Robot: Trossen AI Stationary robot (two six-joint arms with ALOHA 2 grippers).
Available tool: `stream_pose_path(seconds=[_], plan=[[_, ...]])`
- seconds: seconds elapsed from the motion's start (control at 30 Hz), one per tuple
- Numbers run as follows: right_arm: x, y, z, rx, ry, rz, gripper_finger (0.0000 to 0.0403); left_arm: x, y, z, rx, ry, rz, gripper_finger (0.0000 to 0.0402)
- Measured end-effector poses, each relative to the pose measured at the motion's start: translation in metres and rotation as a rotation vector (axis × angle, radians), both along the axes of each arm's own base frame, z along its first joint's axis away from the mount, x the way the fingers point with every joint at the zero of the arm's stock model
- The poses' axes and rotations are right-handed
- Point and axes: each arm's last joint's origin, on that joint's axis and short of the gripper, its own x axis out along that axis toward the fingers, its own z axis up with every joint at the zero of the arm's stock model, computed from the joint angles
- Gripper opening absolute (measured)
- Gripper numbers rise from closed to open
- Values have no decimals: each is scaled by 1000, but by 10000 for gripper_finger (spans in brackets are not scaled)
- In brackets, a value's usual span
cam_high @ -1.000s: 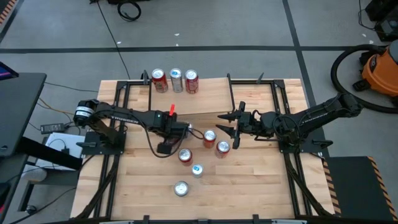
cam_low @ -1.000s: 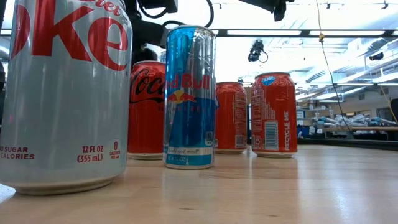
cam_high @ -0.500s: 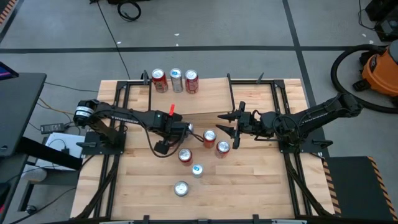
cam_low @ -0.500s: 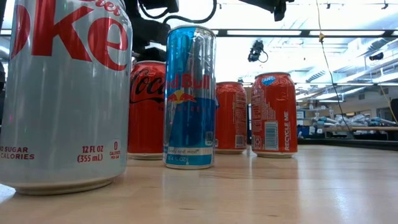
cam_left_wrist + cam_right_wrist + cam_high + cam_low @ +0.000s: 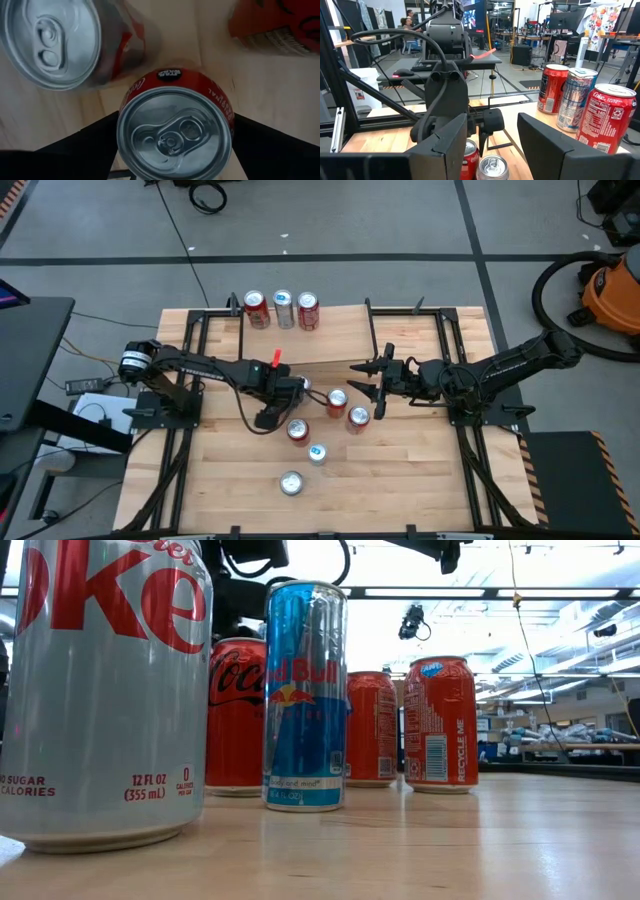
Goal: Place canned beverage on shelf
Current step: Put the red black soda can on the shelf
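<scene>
Tool of the left arm (image 5: 292, 408) hangs spread around a red can (image 5: 176, 129) at mid-worktop, not yet clamped: grasping step; next it must clench, lift and carry to the shelf (image 5: 340, 330) at the far edge, while the right tool (image 5: 368, 387) waits half-spread

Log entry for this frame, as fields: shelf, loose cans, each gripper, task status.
shelf: three cans upright in a row at its left end
table: six cans standing in a loose cluster
left gripper: lowered around a red can in the cluster, can upright on the table
right gripper: open, empty, hovering beside the cluster
status: fourth can not yet on the shelf
</scene>
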Motion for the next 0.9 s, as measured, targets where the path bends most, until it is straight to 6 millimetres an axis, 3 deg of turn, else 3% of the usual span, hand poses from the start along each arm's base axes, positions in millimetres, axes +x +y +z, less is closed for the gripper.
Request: stream_pose_path(seconds=[0.63, 0.9], plan=[[0, 0, 0, -1, 1, 0, 185, -4, 0, 3, -26, 7, 91, 319], [0, 0, 0, 0, 2, -1, 185, -5, 0, 31, -36, 8, 141, 319]])
